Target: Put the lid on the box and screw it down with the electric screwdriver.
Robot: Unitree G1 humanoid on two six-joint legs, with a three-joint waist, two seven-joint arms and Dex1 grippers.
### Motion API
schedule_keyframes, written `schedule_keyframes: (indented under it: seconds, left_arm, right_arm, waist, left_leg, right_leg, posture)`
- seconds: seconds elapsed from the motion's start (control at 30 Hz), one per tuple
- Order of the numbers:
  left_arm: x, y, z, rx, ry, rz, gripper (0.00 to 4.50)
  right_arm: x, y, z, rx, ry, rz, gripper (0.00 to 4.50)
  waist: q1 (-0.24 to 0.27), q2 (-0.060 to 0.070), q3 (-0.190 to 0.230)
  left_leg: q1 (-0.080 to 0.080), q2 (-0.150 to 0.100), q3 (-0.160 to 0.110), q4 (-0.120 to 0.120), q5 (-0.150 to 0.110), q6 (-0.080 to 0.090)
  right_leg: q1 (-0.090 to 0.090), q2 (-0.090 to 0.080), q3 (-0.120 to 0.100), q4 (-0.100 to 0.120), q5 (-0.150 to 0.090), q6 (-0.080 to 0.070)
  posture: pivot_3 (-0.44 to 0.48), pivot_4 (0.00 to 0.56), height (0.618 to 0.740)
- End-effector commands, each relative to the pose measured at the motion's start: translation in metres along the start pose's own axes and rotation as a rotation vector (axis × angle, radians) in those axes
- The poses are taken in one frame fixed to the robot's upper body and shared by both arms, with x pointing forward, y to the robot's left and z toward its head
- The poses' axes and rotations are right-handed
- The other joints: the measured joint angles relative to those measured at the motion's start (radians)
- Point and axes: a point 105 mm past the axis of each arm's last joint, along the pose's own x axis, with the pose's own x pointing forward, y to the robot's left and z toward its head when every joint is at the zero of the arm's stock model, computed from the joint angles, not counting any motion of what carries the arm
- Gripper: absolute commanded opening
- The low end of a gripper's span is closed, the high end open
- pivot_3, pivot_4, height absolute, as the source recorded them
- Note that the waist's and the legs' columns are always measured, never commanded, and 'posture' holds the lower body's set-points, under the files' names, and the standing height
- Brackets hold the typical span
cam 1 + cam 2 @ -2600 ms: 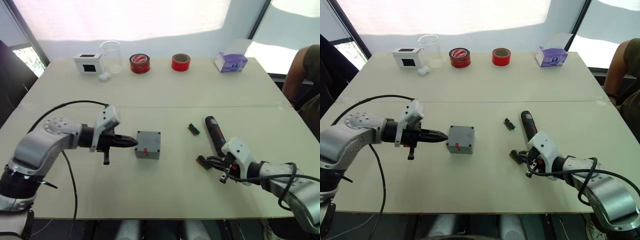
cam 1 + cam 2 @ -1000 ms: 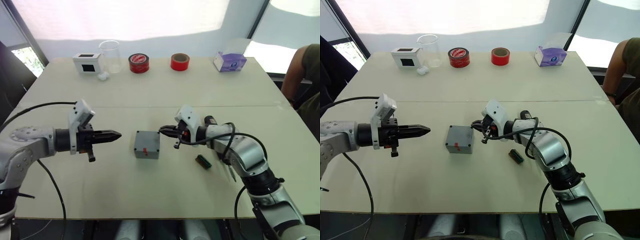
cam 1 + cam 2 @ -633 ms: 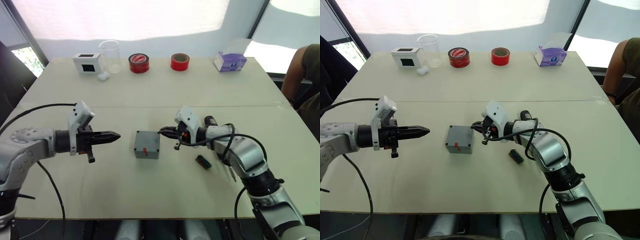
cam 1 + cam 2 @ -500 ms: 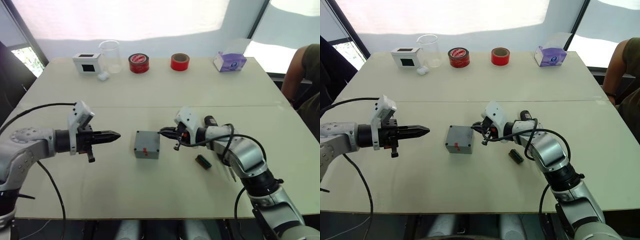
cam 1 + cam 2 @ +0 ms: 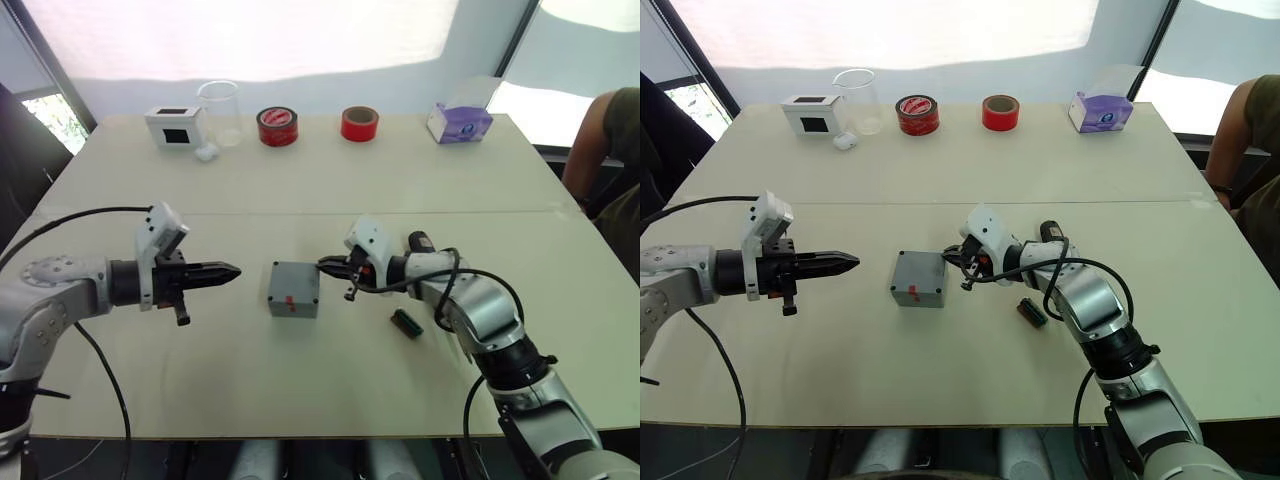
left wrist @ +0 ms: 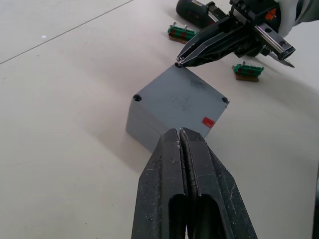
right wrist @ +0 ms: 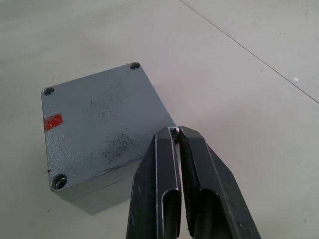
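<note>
Lid (image 5: 294, 283), a shallow square grey cover with a small red mark near one edge, sits closed on the small square grey box (image 5: 292, 303) about mid-bench, slightly toward the near edge; screw holes show at its corners. Right gripper (image 7: 175, 133), two black fingers, has its tips over the lid's corner nearest the right arm, the fingers nearly together and pinching what looks like a small metal screw at the very tips; in the left wrist view the tips sit right at that corner hole. Left gripper (image 5: 232, 270) hovers level above the bench, on the box's left and apart from it, pointing at it, fingers pressed fully together with nothing between them. Electric screwdriver (image 5: 418, 241), a black cylindrical tool, lies on the bench behind the right forearm, mostly hidden by it. Small green terminal block (image 5: 405, 322) lies on the bench near the right arm, toward the near edge; a second green block (image 6: 181, 33) shows in the left wrist view just beside the screwdriver's end. Along the far edge, left to right: white box with black window (image 5: 173, 126), clear plastic cup (image 5: 221, 112), two red tape rolls (image 5: 278, 126), purple tissue pack (image 5: 460, 124). A person's arm (image 5: 603, 135) shows beyond the bench's far right corner.
</note>
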Motion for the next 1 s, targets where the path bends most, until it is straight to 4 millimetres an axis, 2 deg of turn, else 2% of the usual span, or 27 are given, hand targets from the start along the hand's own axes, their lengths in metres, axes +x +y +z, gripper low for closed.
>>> schedule_keyframes:
  seconds: [0.03,0.07,0.17,0.3,0.37,0.5,0.6,0.7,0.73,0.8,0.9,1.0]
  left_arm:
    - [-0.001,-0.002,0.004,0.024,-0.010,0.002,0.00]
    - [-0.001,-0.002,0.004,0.024,-0.010,0.002,0.00]
    - [0.000,-0.002,0.006,0.026,-0.017,0.001,0.00]
    - [0.001,-0.004,0.018,0.033,-0.060,-0.010,0.00]
    - [0.004,-0.005,0.028,0.049,-0.098,-0.022,0.00]
    - [0.019,-0.018,0.054,0.125,-0.157,-0.100,0.00]
    - [0.029,-0.028,0.060,0.177,-0.145,-0.163,0.00]
    - [0.035,-0.037,0.068,0.231,-0.150,-0.221,0.00]
    - [0.036,-0.039,0.071,0.249,-0.150,-0.232,0.00]
    - [0.036,-0.041,0.073,0.273,-0.139,-0.243,0.00]
    - [0.030,-0.045,0.061,0.370,-0.022,-0.269,0.00]
    - [0.028,-0.046,0.051,0.420,0.051,-0.289,0.00]
  right_arm:
    - [0.001,0.001,0.012,-0.026,-0.031,0.008,1.28]
    - [0.001,0.000,0.013,-0.023,-0.035,0.005,1.77]
    - [-0.001,-0.003,0.017,-0.013,-0.049,-0.007,2.84]
    - [-0.012,-0.012,0.029,0.033,-0.090,-0.052,2.84]
    - [-0.024,-0.020,0.041,0.076,-0.139,-0.094,2.84]
    - [-0.064,-0.048,0.063,0.164,-0.179,-0.221,2.84]
    - [-0.086,-0.056,0.071,0.168,-0.148,-0.266,3.49]
    - [-0.110,-0.072,0.074,0.236,-0.079,-0.387,4.38]
    - [-0.118,-0.075,0.074,0.271,-0.062,-0.398,4.48]
    - [-0.129,-0.074,0.070,0.314,0.015,-0.400,4.48]
    - [-0.156,-0.068,0.022,0.354,0.381,-0.434,4.48]
    - [-0.170,-0.062,-0.001,0.404,0.514,-0.420,4.48]
  waist:
    - [0.000,0.000,0.000]
    - [0.000,0.000,0.000]
    - [-0.001,0.000,0.000]
    - [0.002,0.000,0.000]
    - [0.005,0.000,0.000]
    - [0.006,0.000,0.000]
    - [0.003,0.000,0.000]
    - [-0.001,0.002,0.001]
    - [-0.002,0.002,0.001]
    - [-0.002,0.003,0.002]
    - [0.002,0.003,0.002]
    - [0.002,0.003,0.002]
  left_leg:
    - [0.000,0.000,0.000,0.000,0.000,0.000]
    - [0.000,0.000,0.000,0.000,0.000,0.000]
    - [0.000,0.000,0.000,0.000,0.000,0.000]
    - [0.000,0.000,0.000,0.000,0.000,0.000]
    - [0.000,0.000,0.000,0.000,0.000,0.000]
    - [0.000,-0.001,0.000,0.000,0.000,0.000]
    - [0.000,-0.001,0.000,-0.001,0.000,0.000]
    - [0.000,-0.001,0.000,-0.002,0.000,0.000]
    - [-0.001,-0.001,0.000,-0.002,0.000,0.000]
    - [-0.001,-0.001,0.001,-0.002,0.000,0.000]
    - [-0.001,-0.001,0.001,-0.003,0.000,0.000]
    - [-0.001,-0.001,0.001,-0.003,-0.001,0.001]
  right_leg:
    - [0.000,0.000,0.000,0.000,0.000,0.000]
    - [0.000,0.000,0.000,0.000,0.000,0.000]
    - [0.000,0.000,0.000,0.000,0.000,0.000]
    - [0.000,0.000,0.000,0.000,0.000,0.000]
    - [0.000,-0.001,0.000,0.000,0.000,0.000]
    - [0.000,-0.001,0.000,0.000,0.000,0.000]
    - [0.000,-0.001,0.000,-0.001,0.000,0.000]
    - [0.000,0.000,0.000,-0.001,0.000,0.000]
    - [-0.001,-0.001,0.000,-0.001,0.000,0.000]
    - [-0.001,0.000,0.001,-0.001,0.000,0.000]
    - [-0.002,0.000,0.001,-0.002,0.000,0.000]
    - [0.001,-0.001,0.000,-0.006,0.000,-0.001]
  posture:
    - [0.000,0.150,0.740]
    - [0.000,0.150,0.740]
    - [0.000,0.150,0.740]
    - [0.000,0.150,0.740]
    - [0.000,0.150,0.740]
    - [0.000,0.150,0.740]
    - [0.000,0.150,0.740]
    - [0.000,0.150,0.740]
    - [0.000,0.150,0.740]
    - [0.000,0.150,0.740]
    - [0.000,0.150,0.740]
    - [0.000,0.150,0.740]
